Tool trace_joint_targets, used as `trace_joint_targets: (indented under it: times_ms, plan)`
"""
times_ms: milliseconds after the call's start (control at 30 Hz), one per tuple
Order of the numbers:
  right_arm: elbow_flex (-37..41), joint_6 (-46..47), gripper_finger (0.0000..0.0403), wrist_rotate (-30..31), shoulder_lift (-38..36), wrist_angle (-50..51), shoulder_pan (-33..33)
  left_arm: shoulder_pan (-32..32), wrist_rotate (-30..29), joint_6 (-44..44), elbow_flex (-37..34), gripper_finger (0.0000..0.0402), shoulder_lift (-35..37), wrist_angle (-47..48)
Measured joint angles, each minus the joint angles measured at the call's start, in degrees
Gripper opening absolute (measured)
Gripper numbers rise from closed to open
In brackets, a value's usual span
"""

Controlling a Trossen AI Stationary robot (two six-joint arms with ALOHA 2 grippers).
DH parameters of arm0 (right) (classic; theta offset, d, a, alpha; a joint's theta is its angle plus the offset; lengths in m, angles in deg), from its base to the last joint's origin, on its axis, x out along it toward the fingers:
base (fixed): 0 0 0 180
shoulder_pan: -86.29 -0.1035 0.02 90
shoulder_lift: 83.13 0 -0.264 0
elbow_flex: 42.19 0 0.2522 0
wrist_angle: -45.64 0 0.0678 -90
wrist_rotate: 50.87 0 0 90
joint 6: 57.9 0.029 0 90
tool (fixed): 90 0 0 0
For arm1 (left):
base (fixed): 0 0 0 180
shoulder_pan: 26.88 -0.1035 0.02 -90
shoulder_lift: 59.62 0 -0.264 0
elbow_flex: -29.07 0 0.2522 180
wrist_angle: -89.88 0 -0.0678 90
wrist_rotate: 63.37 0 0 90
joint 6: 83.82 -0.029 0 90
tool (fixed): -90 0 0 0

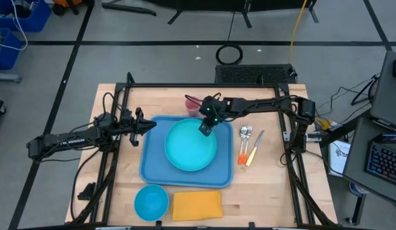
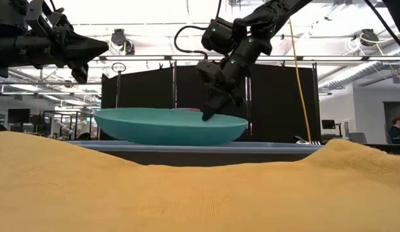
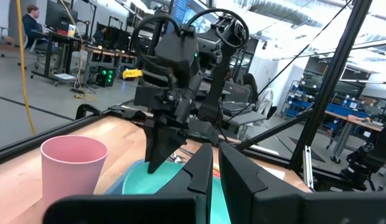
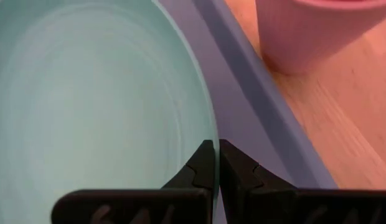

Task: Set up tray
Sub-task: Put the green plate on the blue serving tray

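The light-blue tray lies in the middle of the table, and my right gripper holds a round teal plate tilted over it. My right gripper is shut and slants down, with its tips at the plate's far right rim. In the right wrist view, that gripper holds the plate's rim. My left gripper is shut and hovers level by the tray's far left corner, holding nothing. My right gripper's shut fingertips stand at the plate's far right rim. They come slanting down from the table's far right. They hold the rim. The plate is tilted over the tray.
A pink cup stands just beyond the tray's far edge, close to my right gripper. Cutlery lies to the right of the tray. A blue bowl and an orange napkin sit at the near edge.
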Motion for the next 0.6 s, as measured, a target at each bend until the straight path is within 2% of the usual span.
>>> trace_joint_targets:
  times_ms: [367, 600]
  plan:
    - [-0.03, 0.19, 0.0000, -3.34, 5.63, -1.55, 0.22, 0.02, 0.04, 0.00, 0.00, 0.0031, 0.00, 0.17]
    - [-0.07, 0.04, 0.0000, -3.33, 5.92, -1.75, 0.35, 0.00, 0.07, 0.02, 0.00, 0.0031, 0.01, 0.38]
